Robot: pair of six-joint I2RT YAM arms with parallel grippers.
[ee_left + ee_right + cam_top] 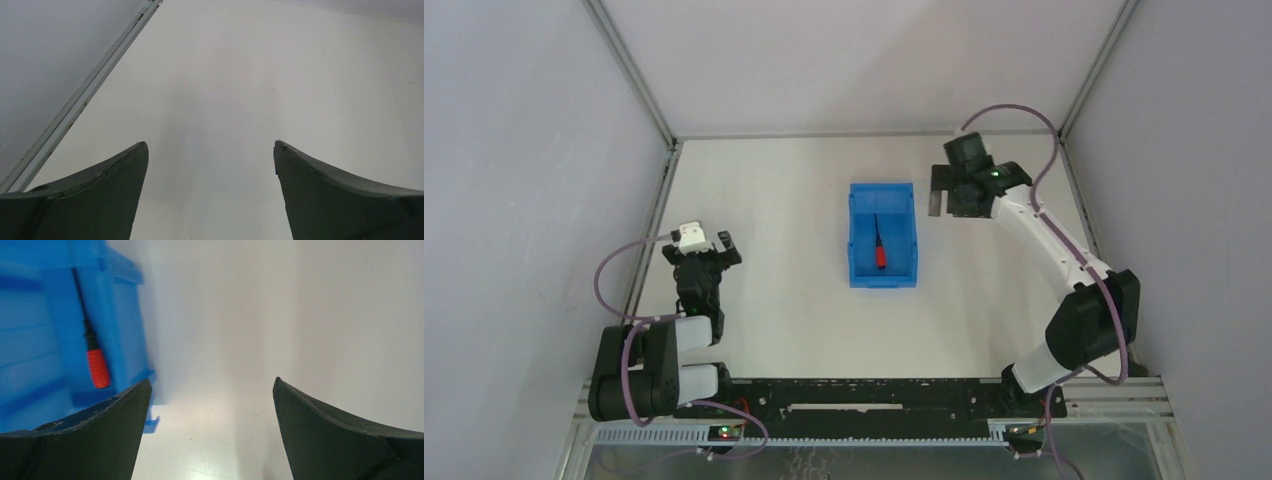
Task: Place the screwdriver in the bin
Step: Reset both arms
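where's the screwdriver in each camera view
Top external: the screwdriver lies inside the bin, near the picture's centre, red handle toward the arm bases.
Left wrist: not in it.
Right wrist: the screwdriver is at upper left, inside the bin.
Shared landmark: the blue bin.

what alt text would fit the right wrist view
A red-handled screwdriver lies inside a blue bin at the left of the view. The right gripper, jaws wide open, hangs over the white table beside the bin.

A white table [784, 300] lies between plain grey walls [524, 150] — metal frame rails [629, 70] run along the edges.
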